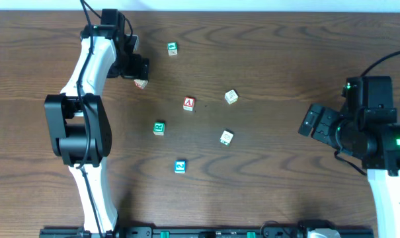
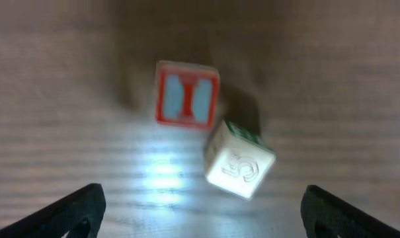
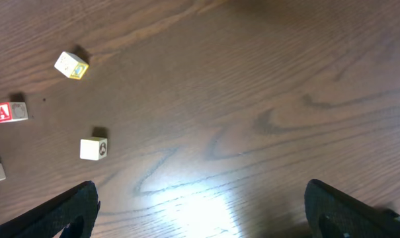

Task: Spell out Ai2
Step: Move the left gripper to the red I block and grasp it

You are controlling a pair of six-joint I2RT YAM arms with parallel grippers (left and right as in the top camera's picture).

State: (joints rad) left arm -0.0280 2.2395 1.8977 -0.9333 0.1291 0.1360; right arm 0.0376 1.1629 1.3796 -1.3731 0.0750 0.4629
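With the left gripper spread wide and empty, look just ahead of it for the red I block, letter face up at the far left of the table, roughly centred on the gap. At its near right corner, touching or nearly so, a white block turned askew, nearer the gripper and likely to get caught first. Right gripper likewise open on nothing, well apart at the right: a left-arm reach
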